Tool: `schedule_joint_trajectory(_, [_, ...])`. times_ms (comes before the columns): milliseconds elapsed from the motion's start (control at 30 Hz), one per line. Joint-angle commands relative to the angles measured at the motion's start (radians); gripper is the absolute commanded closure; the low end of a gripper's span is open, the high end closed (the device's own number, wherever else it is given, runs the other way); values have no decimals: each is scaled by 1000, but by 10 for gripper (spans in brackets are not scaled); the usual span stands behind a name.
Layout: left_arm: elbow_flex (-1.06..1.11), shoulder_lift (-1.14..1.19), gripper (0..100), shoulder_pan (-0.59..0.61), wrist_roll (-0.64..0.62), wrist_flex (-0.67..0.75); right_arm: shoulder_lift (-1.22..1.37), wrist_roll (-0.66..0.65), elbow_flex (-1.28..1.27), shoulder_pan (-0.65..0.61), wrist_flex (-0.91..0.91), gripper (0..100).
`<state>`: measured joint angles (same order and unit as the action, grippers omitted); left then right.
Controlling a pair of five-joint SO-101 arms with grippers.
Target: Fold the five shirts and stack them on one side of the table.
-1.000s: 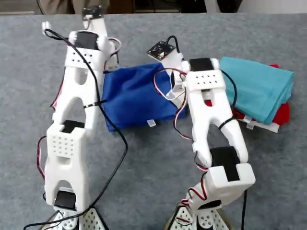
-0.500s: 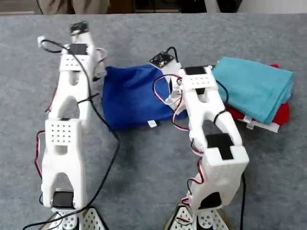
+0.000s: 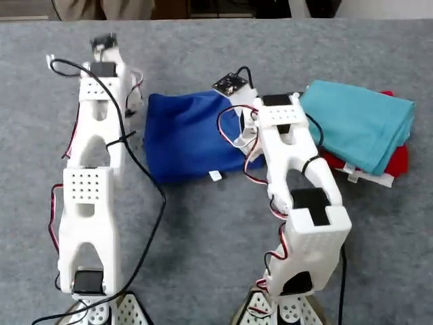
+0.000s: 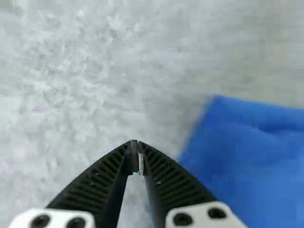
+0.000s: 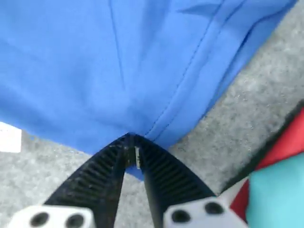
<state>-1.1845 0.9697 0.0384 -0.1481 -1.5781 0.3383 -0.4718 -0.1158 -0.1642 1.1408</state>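
Looking down from the high view, the blue shirt (image 3: 189, 139) is lying folded into a rough rectangle on the grey table (image 3: 216, 230), right between the two arms. There's a little white tag (image 3: 214, 175) poking out of its near edge.

The right gripper (image 5: 131, 142) is down at the shirt's right edge. Its fingers are pressed together over the blue cloth, not gripping it. You can see the creases and a seam line all running in toward the tips, and a bit of blue shows underneath between the two black fingers. The tag (image 5: 9, 137) sits off to one side along the same edge in that wrist view.

The left gripper (image 4: 134, 152) is off the shirt, on its left side, toward the far end of the table. The fingers are closed tip to tip with nothing between them, just bare grey table underneath. A corner of the blue shirt (image 4: 247, 156) is near it but not touching. From the high view that gripper (image 3: 105, 46) is out past the shirt's far left corner, with the arm stretched long.

Over on the right side of the table there's a pile: a teal shirt (image 3: 358, 122) on top, a red shirt (image 3: 399, 161) under it, and a white edge (image 3: 375, 177) sticking out at the near side. The pile sits near the blue shirt's right edge, with a strip of table between them.
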Motion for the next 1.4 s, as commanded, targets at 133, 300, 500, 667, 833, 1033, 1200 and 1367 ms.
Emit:
schedule_joint_trajectory(133, [-261,-56,982,-178,-8,-164,-54,11,-2,-16,-29,997])
schedule_joint_trajectory(300, [-252,61,982,-190,-9,-57,-54,12,-79,-19,-124,997])
schedule_joint_trajectory(500, [-261,259,982,-92,0,178,-62,11,-125,-12,-153,997])
schedule_joint_trajectory(667, [-261,309,982,-15,46,146,-70,12,-104,-12,-147,997])
schedule_joint_trajectory(833, [-327,308,982,-38,78,143,-131,12,-77,-19,-135,997])
schedule_joint_trajectory(1033, [-496,271,982,-118,77,95,-236,-11,77,-10,14,997])
schedule_joint_trajectory(1200, [-485,107,982,-126,77,-120,-232,-3,349,-18,137,997])
schedule_joint_trajectory(1367, [-465,99,982,-91,163,-186,35,-3,653,-48,110,996])
